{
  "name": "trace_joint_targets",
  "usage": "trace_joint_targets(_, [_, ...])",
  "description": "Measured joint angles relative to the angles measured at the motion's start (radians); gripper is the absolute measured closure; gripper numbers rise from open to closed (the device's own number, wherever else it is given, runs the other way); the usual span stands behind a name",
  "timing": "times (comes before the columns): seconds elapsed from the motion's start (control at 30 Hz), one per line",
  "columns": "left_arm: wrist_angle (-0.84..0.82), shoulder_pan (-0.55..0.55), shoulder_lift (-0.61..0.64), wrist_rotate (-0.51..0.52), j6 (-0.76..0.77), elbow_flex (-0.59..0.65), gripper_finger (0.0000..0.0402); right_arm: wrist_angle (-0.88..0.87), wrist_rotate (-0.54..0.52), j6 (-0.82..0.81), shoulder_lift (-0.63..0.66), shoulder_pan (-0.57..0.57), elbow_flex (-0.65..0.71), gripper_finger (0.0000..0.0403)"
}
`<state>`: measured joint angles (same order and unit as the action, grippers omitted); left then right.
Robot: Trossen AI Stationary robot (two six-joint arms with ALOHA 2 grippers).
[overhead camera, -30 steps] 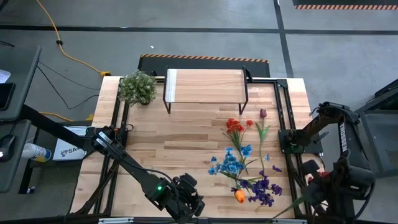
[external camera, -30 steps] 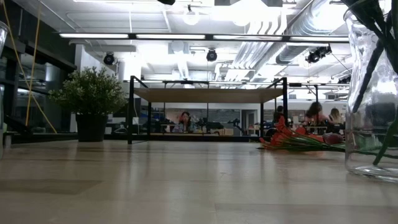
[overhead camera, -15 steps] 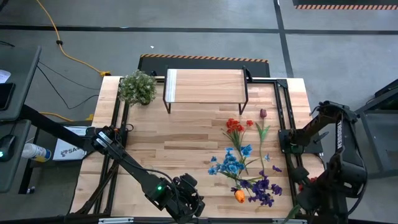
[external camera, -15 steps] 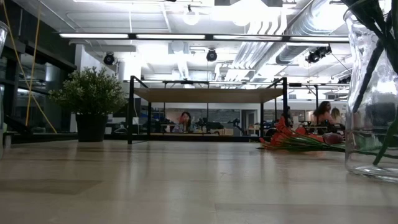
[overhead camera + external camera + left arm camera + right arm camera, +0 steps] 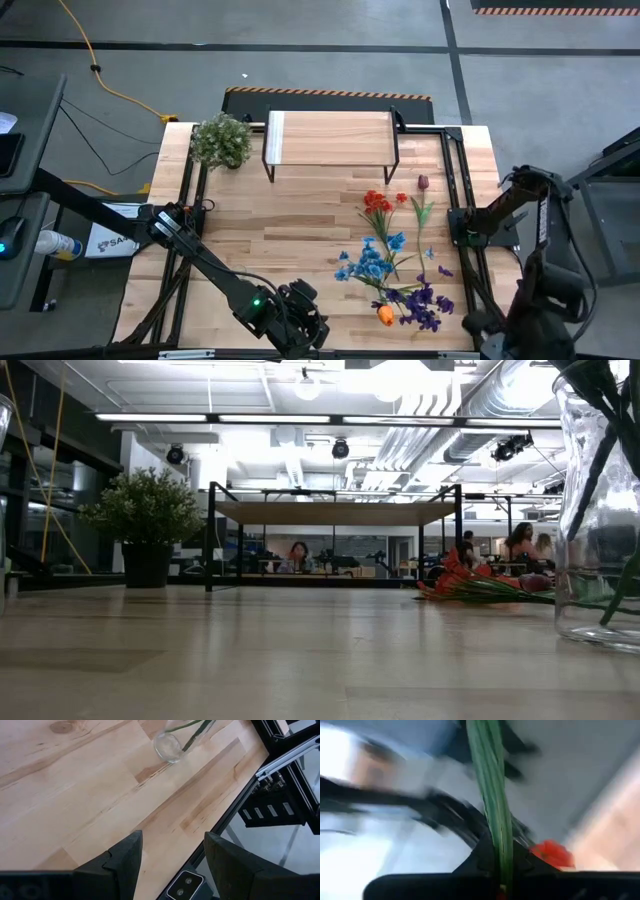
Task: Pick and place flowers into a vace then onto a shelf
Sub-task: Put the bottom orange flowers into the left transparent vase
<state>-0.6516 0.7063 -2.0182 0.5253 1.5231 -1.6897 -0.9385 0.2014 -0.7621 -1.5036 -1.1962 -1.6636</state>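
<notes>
The left hand [image 5: 172,857] hovers over the worktop's [image 5: 300,225] near edge, fingers [image 5: 125,857] parted and empty, near a glass vase [image 5: 169,745] with green stems in it. The right hand [image 5: 502,862], beyond the worktop's near right corner, is clamped on a green-stemmed flower [image 5: 492,795]. The remaining flowers [image 5: 395,265] lie scattered on the worktop's right half. The shelf [image 5: 330,140] stands at the far edge, a potted plant [image 5: 221,140] just beside it.

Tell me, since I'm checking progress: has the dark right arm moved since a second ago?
Yes. In the high view the right arm has swung toward the table's near edge, away from the fixed wooden-topped shelf.
</notes>
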Motion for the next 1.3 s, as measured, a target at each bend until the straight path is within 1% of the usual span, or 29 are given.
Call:
trace_joint_targets(0.03, [0.003,0.000,0.000,-0.003,0.000,0.000,0.0156,0.029,-0.027,0.002,0.000,0.001,-0.019,0.0401])
trace_joint_targets(0.13, [0.003,0.000,0.000,-0.004,0.000,0.000,0.0156,-0.015,-0.118,0.010,0.003,0.000,-0.068,0.0401])
trace_joint_targets(0.33, [0.004,0.001,0.000,-0.018,0.000,0.000,0.0156,-0.012,-0.281,0.067,0.004,-0.011,-0.192,0.0401])
trace_joint_targets(0.57, [0.005,0.001,0.000,-0.027,0.000,0.000,0.0156,-0.011,-0.438,0.205,0.003,-0.011,-0.319,0.0401])
trace_joint_targets(0.73, [0.013,0.001,0.008,-0.049,-0.011,0.000,0.0156,-0.015,-0.530,0.309,0.003,-0.005,-0.410,0.0402])
trace_joint_targets(0.83, [0.026,0.001,0.031,-0.049,-0.034,0.000,0.0156,-0.030,-0.587,0.374,0.004,0.000,-0.462,0.0402])
trace_joint_targets(1.03, [0.034,0.001,0.101,-0.025,-0.112,0.000,0.0156,-0.128,-0.705,0.452,0.004,0.022,-0.548,0.0402])
trace_joint_targets(1.3, [0.024,0.001,0.209,-0.011,-0.214,0.000,0.0156,-0.217,-0.828,0.570,0.005,0.104,-0.583,0.0402])
